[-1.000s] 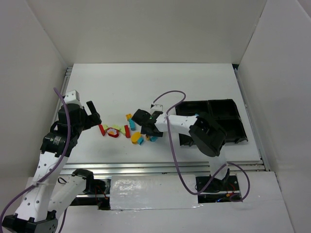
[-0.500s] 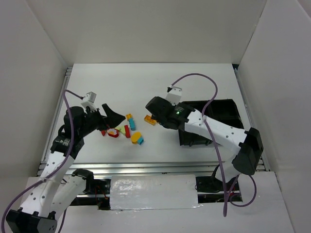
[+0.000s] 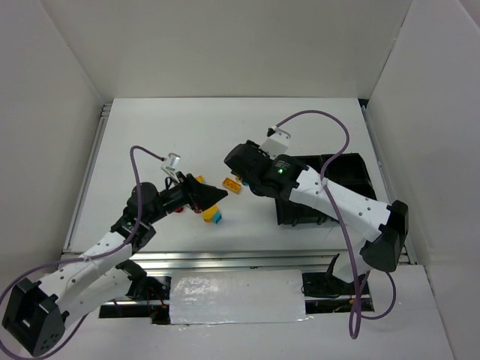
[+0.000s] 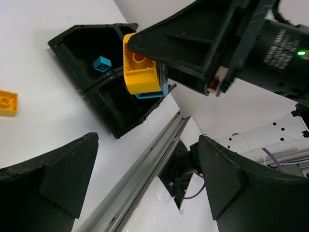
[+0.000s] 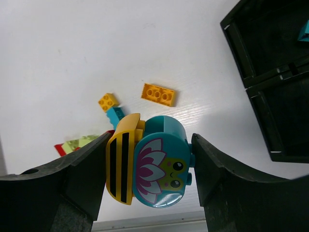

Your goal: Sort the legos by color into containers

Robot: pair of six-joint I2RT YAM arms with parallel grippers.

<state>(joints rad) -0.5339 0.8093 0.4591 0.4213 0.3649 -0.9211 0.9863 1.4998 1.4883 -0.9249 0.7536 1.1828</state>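
Note:
My right gripper (image 5: 150, 166) is shut on two joined legos, a yellow black-striped brick (image 5: 120, 166) and a cyan brick with a flower print (image 5: 166, 166), held above the table. In the left wrist view this pair (image 4: 140, 72) hangs in the right gripper's fingers. My left gripper (image 4: 147, 145) is open and empty, high over the lego pile (image 3: 206, 195). An orange brick (image 5: 158, 94) lies flat under the right gripper (image 3: 234, 174). Yellow (image 3: 208, 211) and cyan (image 3: 217, 218) bricks lie by the left fingers. The black four-compartment tray (image 3: 352, 161) holds a cyan brick (image 4: 102, 63).
Small yellow (image 5: 108, 101), cyan (image 5: 115, 116), pale green (image 5: 79, 142) and red (image 5: 60, 149) legos lie on the white table left of the held pair. The tray's near wall (image 5: 260, 111) is to the right. A metal rail (image 4: 140, 164) runs along the table's near edge.
The left arm has swung right, its open gripper now over the lego pile. The right gripper rose from the pile with the joined pair, then hardly moved.

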